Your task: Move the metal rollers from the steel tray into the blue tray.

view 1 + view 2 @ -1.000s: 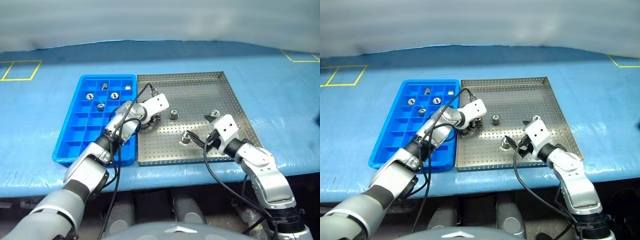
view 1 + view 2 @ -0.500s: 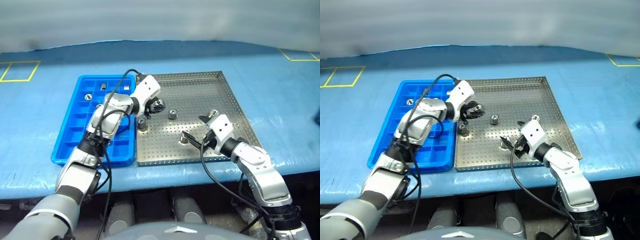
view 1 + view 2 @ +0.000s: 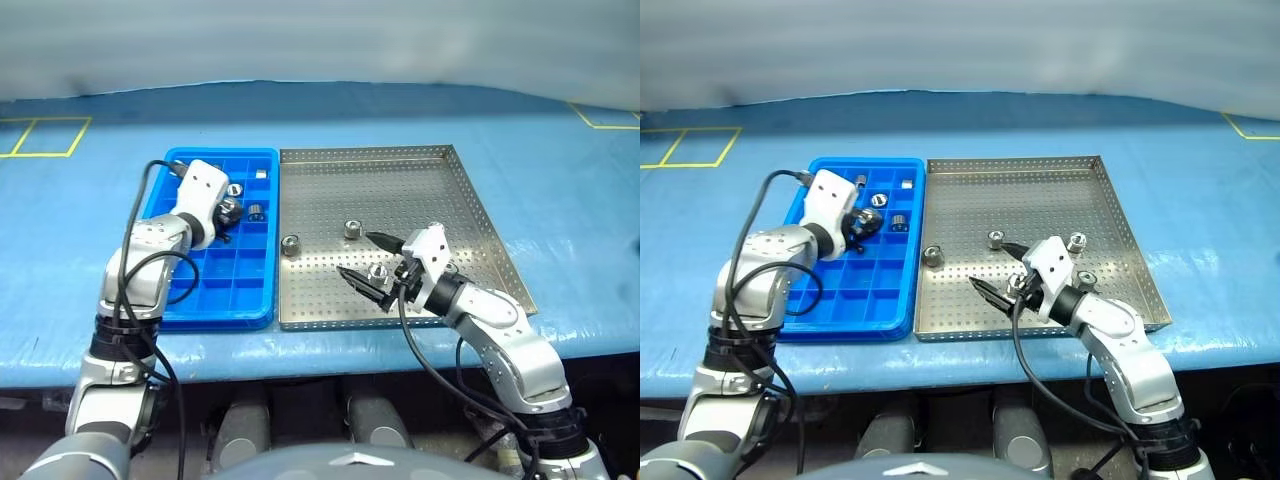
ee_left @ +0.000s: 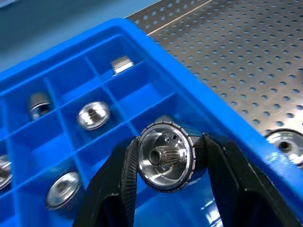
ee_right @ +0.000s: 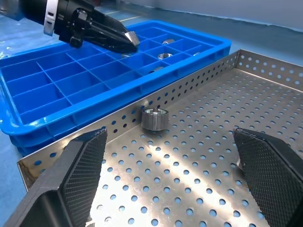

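My left hand (image 4: 165, 158) clamped on roller (image 4: 164, 156), above blue tray (image 4: 199, 101). Right hand (image 3: 366, 258) spread wide, nothing between fingers.

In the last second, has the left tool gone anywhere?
Yes. The left tool, gripping a roller, has swung left off the steel tray and now hangs over the blue tray.
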Available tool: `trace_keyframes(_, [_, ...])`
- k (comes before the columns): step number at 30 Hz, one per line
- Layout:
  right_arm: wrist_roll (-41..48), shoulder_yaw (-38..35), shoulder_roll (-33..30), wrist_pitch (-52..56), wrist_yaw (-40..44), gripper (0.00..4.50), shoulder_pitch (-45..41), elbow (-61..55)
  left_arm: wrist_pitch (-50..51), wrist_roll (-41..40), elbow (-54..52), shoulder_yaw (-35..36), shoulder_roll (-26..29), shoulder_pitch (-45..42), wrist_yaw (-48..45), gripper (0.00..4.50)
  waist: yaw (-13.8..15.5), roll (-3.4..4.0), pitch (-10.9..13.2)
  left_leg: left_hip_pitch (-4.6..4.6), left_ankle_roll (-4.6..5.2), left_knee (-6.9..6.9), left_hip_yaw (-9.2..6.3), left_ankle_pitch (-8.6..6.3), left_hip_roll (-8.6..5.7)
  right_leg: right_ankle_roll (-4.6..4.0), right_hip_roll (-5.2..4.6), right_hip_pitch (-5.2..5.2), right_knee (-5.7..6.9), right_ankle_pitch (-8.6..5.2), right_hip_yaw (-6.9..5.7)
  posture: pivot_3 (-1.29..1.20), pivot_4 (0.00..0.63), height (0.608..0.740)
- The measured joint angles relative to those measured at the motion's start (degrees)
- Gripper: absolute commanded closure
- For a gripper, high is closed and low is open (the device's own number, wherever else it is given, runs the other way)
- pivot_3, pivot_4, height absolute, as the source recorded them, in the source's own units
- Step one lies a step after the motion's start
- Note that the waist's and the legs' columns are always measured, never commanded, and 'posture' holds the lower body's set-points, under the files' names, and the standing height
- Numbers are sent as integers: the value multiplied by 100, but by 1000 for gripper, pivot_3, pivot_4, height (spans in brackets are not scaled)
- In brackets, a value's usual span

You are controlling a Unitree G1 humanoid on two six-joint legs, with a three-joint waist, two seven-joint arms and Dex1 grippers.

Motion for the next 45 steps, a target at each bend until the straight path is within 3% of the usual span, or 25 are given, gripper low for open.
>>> trace_keyframes(6, [-3, 9, -4, 0, -8, 0, -26, 87, 272, 401, -62, 291, -138, 284, 1077, 2659, 91, -1, 1, -4, 0, -2, -1, 0, -1, 1, -2, 0, -4, 0, -3, 32, 150, 740])
trace_keyframes(13, [-125, 42, -5, 1, -58, 0, -41, 119, 332, 430, 158, 324, -217, 394, 1399, 2659, 147, -1, 1, -3, -1, -1, -1, 0, -1, 1, -3, 0, -5, 0, -6, 29, 150, 740])
trace_keyframes(18, [-187, 39, -7, 8, -144, 0, -47, 118, 166, 432, 311, 210, -236, 414, 1466, 1044, 162, -2, 1, -3, -1, -1, -1, 0, -1, 1, -4, 0, -5, 0, -7, 24, 150, 740])
trace_keyframes(23, [-204, -17, -15, 11, -256, 0, -46, 117, -901, -70, 295, 683, -942, 259, 1555, 1044, 234, -3, 2, -8, -2, 0, -3, 1, -2, 3, -7, 1, -13, 2, -11, -6, 150, 740])
trace_keyframes(26, [-216, -92, -45, 17, -332, 0, -9, 110, -1339, -332, 295, 693, -986, 67, 1299, 1044, 219, -3, 1, -8, -2, -2, -1, 0, -3, 3, -7, 2, -16, 2, -9, -11, 150, 740])
trace_keyframes(28, [-231, -143, -121, 33, -399, 0, 34, 97, -1475, -554, 295, 564, -1026, 0, 988, 1044, 219, -3, 1, -9, -2, -2, -1, 0, -5, 6, -8, 5, -23, 4, -9, -23, 150, 740])
trace_keyframes(30, [-246, -288, -219, 135, -498, 0, 162, 21, -1466, -819, 336, -143, -881, -171, 96, 1044, 237, -3, 2, -14, -2, 0, -2, 0, -8, 11, -9, 9, -33, 7, -8, -43, 150, 740])
trace_keyframes(36, [-359, -513, -396, 249, -690, 0, 446, -194, -1708, -816, 1180, -1721, -638, -950, -1328, 1044, 48, -3, 2, -14, -1, 0, 9, 0, -8, 18, -9, 7, -44, 11, 4, -96, 150, 740])
trace_keyframes(43, [-444, -658, -375, 263, -923, 0, 815, -495, -2605, -337, 3342, -2168, -1365, -2074, -1358, 1044, -127, -2, 0, -13, 1, -1, 11, -1, -8, 21, -7, 10, -55, 12, 6, -175, 150, 740])
trace_keyframes(45, [-446, -666, -366, 262, -978, 0, 910, -581, -2874, -233, 4013, -2194, -1556, -2199, -1406, 667, -196, -2, 0, -14, 5, -4, 12, -4, -8, 21, -7, 10, -59, 13, 8, -197, 150, 740])
